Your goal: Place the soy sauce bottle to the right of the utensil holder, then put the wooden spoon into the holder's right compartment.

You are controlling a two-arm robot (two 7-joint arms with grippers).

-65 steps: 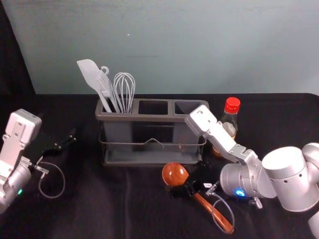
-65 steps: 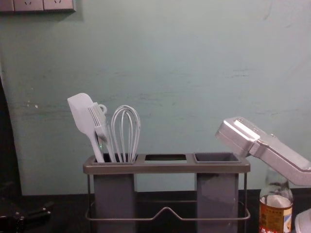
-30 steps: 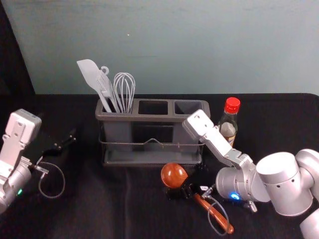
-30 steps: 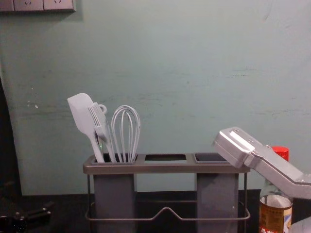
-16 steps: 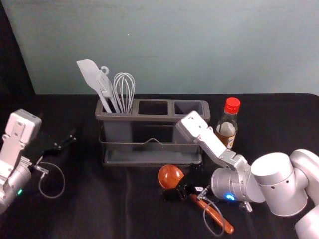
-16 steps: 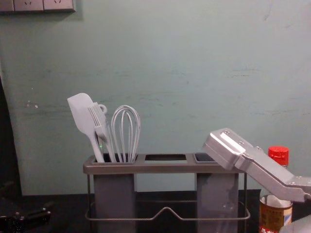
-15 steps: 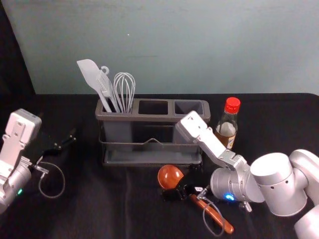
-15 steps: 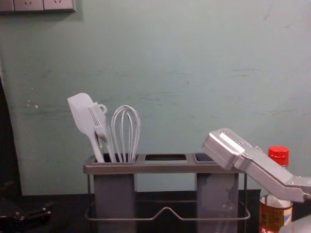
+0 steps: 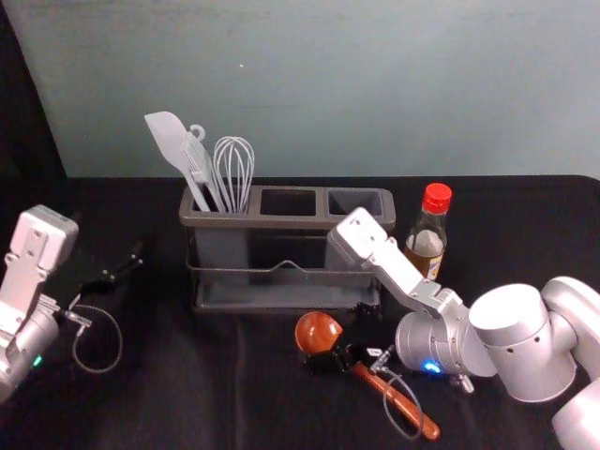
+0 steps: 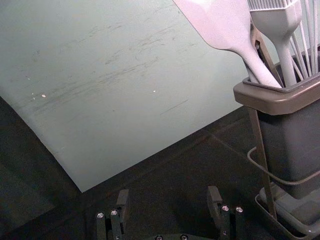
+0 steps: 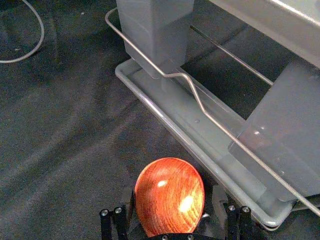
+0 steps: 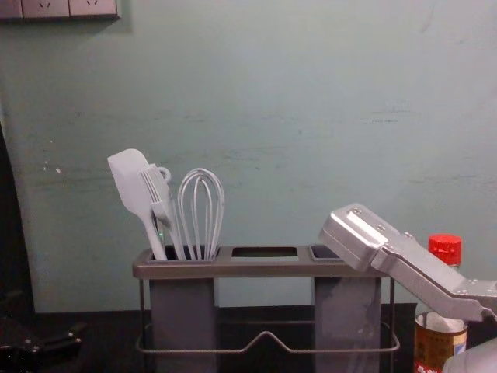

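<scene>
- Behind the holder, plain pale wall (image 9: 375,84); beneath, dark cloth (image 9: 169,403).
- In front of the holder (image 9: 291,222), wooden spoon (image 9: 318,332) lying on the cloth, handle (image 9: 412,412) slanting away rightward and nearer the robot.
- Also in front of the holder, right gripper (image 11: 173,191), fingers spread, one on each side of the bowl (image 11: 170,205); nothing clenched. Contact with the bowl hard to judge.
- Probably next: closing and lifting. Could slip or twist on the smooth, rounded bowl if pinched off centre or too shallowly; could then snag on the rim of the right compartment (image 9: 356,200) if carried too low or too slanted.
- Right of the holder, upright and apart from it, soy sauce bottle (image 9: 427,239), apparently placed. Might get knocked by the right arm (image 9: 398,269), reaching past so near, on a rightward swing.
- In the holder's left compartment (image 9: 220,248), spatula (image 9: 167,141), brush (image 12: 158,186) and whisk (image 9: 233,173).
- Left of the holder, idle left gripper (image 10: 169,191), fingers parted, holding nothing.
</scene>
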